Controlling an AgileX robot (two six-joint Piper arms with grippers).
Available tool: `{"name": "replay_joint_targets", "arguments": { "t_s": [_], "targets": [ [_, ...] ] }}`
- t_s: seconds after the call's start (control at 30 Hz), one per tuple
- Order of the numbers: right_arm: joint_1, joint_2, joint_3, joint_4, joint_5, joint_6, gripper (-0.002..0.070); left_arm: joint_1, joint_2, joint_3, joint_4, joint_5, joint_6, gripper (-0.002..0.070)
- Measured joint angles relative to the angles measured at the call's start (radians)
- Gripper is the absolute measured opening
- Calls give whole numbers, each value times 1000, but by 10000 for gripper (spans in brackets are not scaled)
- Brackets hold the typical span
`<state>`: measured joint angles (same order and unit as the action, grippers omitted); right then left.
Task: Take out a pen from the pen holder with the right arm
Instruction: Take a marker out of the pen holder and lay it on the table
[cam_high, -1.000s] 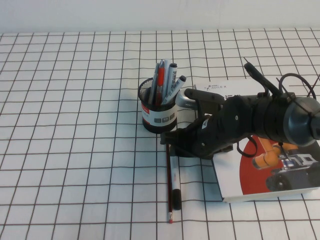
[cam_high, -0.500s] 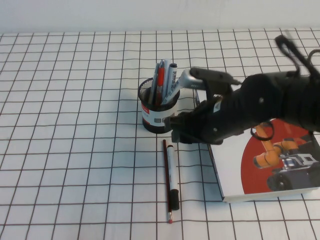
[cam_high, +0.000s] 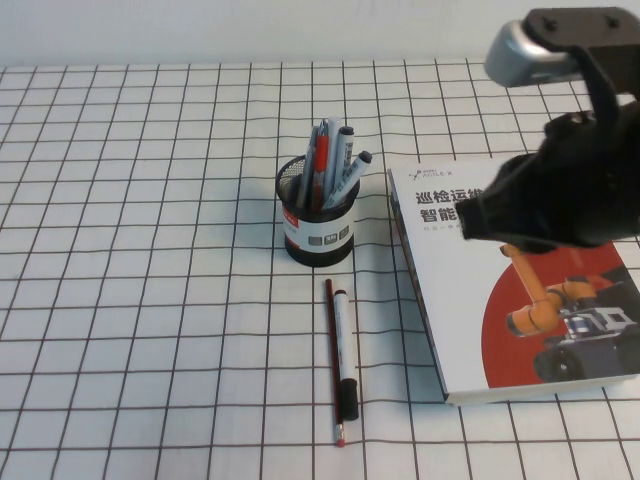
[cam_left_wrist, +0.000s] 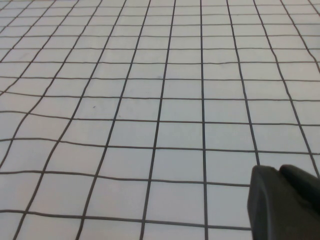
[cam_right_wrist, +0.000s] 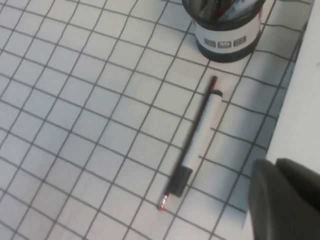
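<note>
Left of the pressed-together right gripper (cam_high: 478, 215) above the book (cam_high: 470, 340), a pen (cam_high: 343, 340) is lying near the pen holder (cam_high: 317, 240), seemingly leaving only retreat; the left gripper (cam_left_wrist: 285, 202) is hovering over cloth (cam_left_wrist: 150, 100).

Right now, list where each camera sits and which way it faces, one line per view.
High view: raised on the robot's side, angled down at the table, pen holder and book; the right arm hangs over the book.
Left wrist view: on the left arm, facing the gridded table; the left claw pokes in.
Right wrist view: on the right arm, looking down at the pen holder and a loose pen; the shut right claw pokes in.
Shared: high and right wrist views both show pen holder and loose pen.
</note>
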<state>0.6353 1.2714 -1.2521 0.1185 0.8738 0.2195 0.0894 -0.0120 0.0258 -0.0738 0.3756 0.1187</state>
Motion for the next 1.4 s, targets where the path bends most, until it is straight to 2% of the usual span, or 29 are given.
{"name": "replay_joint_targets", "arguments": {
  "t_s": [0.33,0.67,0.87,1.17,1.4],
  "targets": [
    [0,-123,0,-22,348,-83,-14,0,0,0,0,0,0,-3],
    [0,-131,8,-95,323,-161,-15,0,0,0,0,0,0,-3],
    [-59,-253,201,-135,48,-191,-15,0,0,0,0,0,0,-3],
    [-381,-602,851,-141,-623,-246,-15,0,0,0,0,0,0,-3],
    [-569,-882,1199,-143,-953,-246,-15,0,0,0,0,0,0,-3]
  ]
}}
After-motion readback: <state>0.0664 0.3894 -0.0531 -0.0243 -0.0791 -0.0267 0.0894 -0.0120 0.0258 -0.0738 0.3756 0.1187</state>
